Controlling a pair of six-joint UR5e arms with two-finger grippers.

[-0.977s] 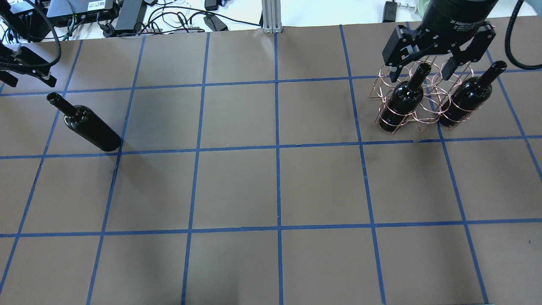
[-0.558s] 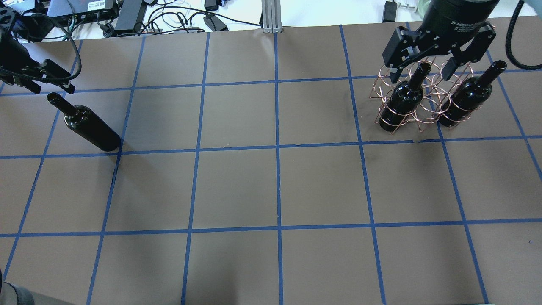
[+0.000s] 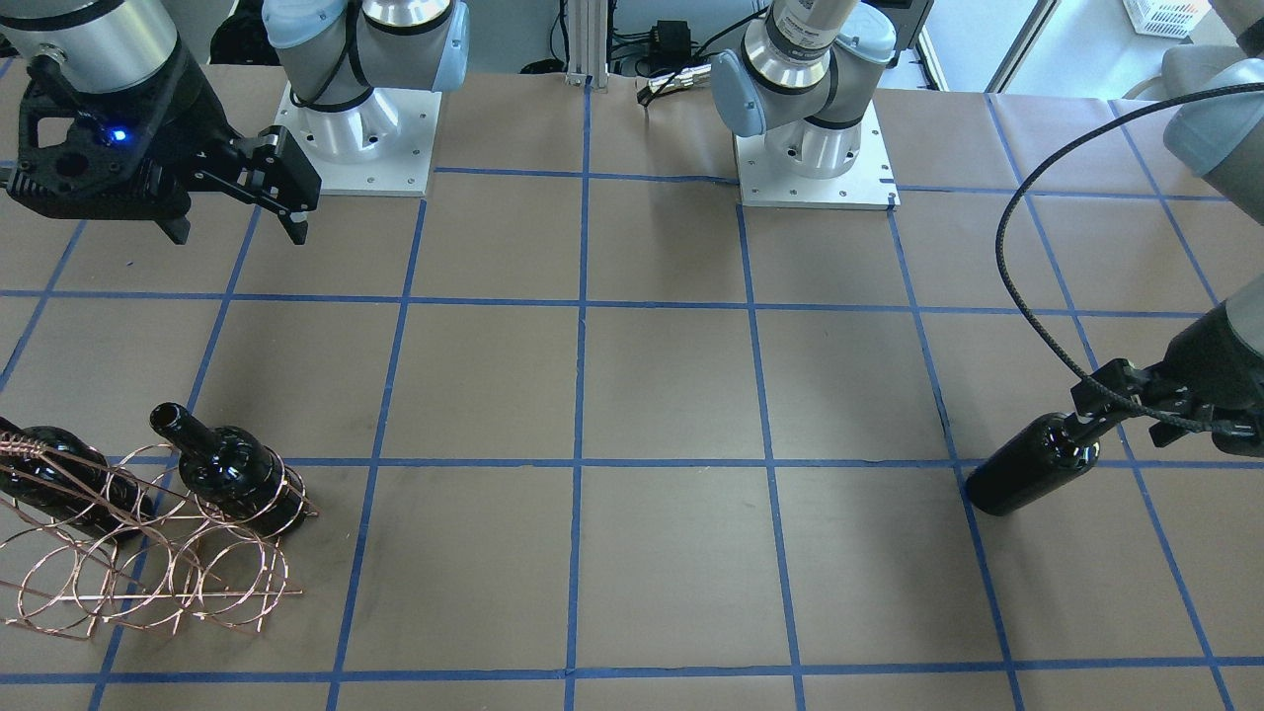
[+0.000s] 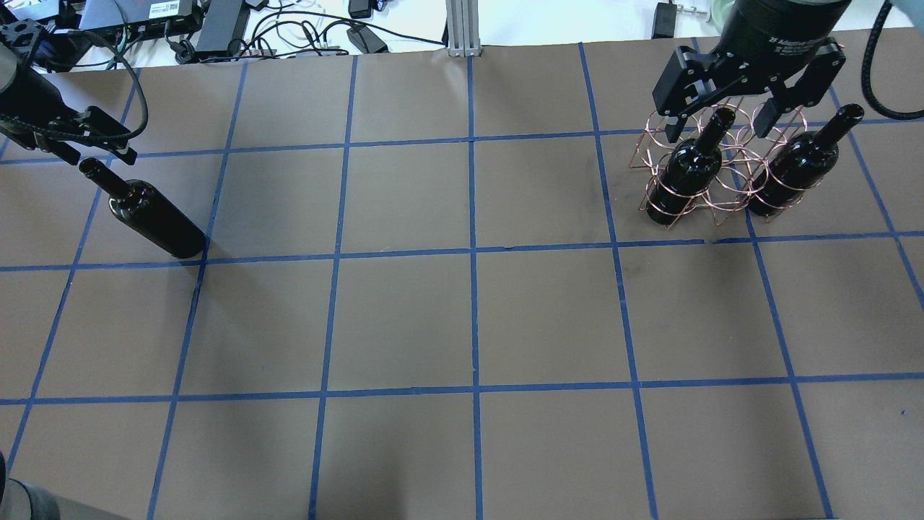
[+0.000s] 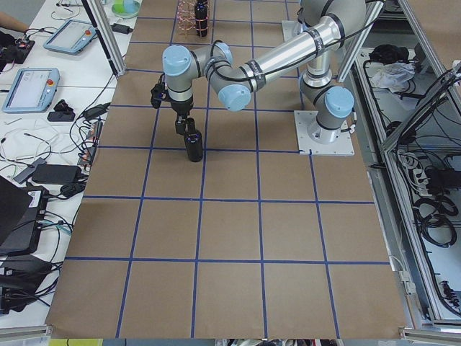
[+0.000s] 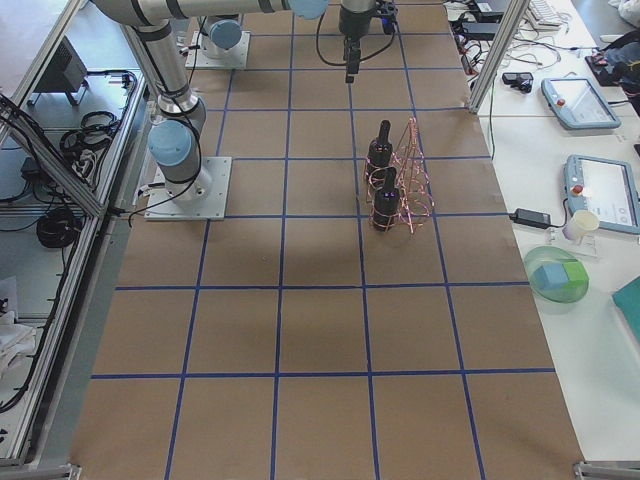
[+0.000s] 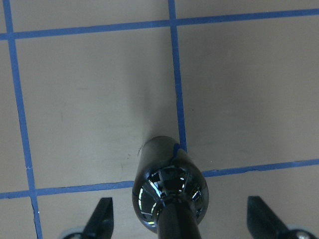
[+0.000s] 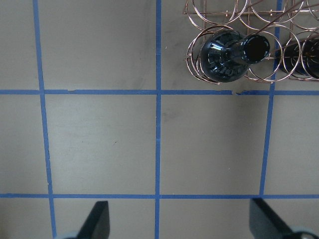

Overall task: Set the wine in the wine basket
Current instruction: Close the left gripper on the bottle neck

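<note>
Findings, largest item first.

1. Tabletop [image 4: 476, 318]: one, brown, ruled with blue tape into squares. A broad run of bare squares lies between the wine basket and the far left end.

2. Wine basket [image 3: 148, 578]: one, copper wire rings. It stands at the robot's right end, close to the tabletop edge away from the robot.

3. Bottles: three, all black and upright.
   - Two basket bottles, [image 4: 686, 170] and [image 4: 790, 170], stand in rings on the robot-side row, with an unfilled ring between them.
   - The wine [image 4: 155, 220] stands on the tabletop well apart from the wine basket, at the opposite end, its base touching a tape line.

4. Tools: two.
   - Left tool [image 4: 94, 152]: over the wine, far from the wine basket. Fingers are spread wide either side of the neck, with clearance on both sides and nothing gripped.
   - Right tool [image 3: 240, 229]: raised beside the wine basket on the robot's side. Fingers are spread wide and empty, with bare tabletop beneath them.
</note>
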